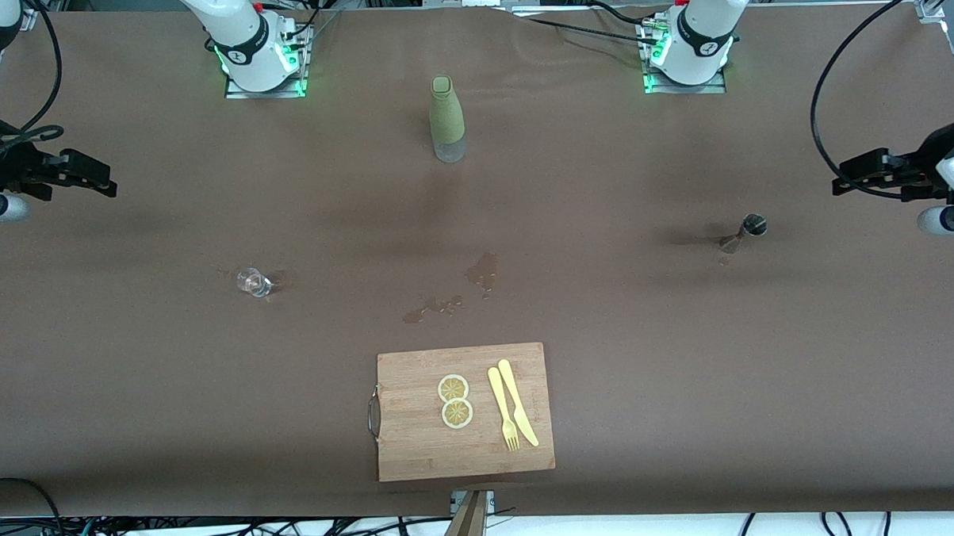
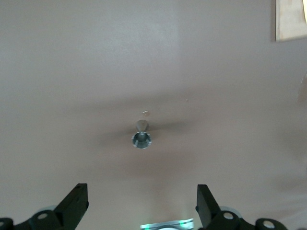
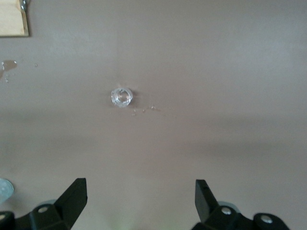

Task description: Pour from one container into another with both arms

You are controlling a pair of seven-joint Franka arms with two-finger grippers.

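A small clear glass [image 1: 254, 282] stands on the brown table toward the right arm's end; the right wrist view shows the glass [image 3: 121, 97] from above. A metal jigger [image 1: 745, 232] stands toward the left arm's end, and the left wrist view looks into the jigger's [image 2: 141, 138] open cup. A green-sleeved bottle [image 1: 446, 118] stands upright midway between the two bases. My right gripper [image 1: 102, 176] [image 3: 140, 199] hangs open over its end of the table, holding nothing. My left gripper [image 1: 843, 177] [image 2: 141, 201] hangs open over the other end, also holding nothing.
A wooden cutting board [image 1: 420, 444] lies near the front edge, carrying two lemon slices [image 1: 455, 400] and a yellow fork and knife [image 1: 512, 409]. Wet spill patches [image 1: 481, 272] mark the cloth between board and bottle.
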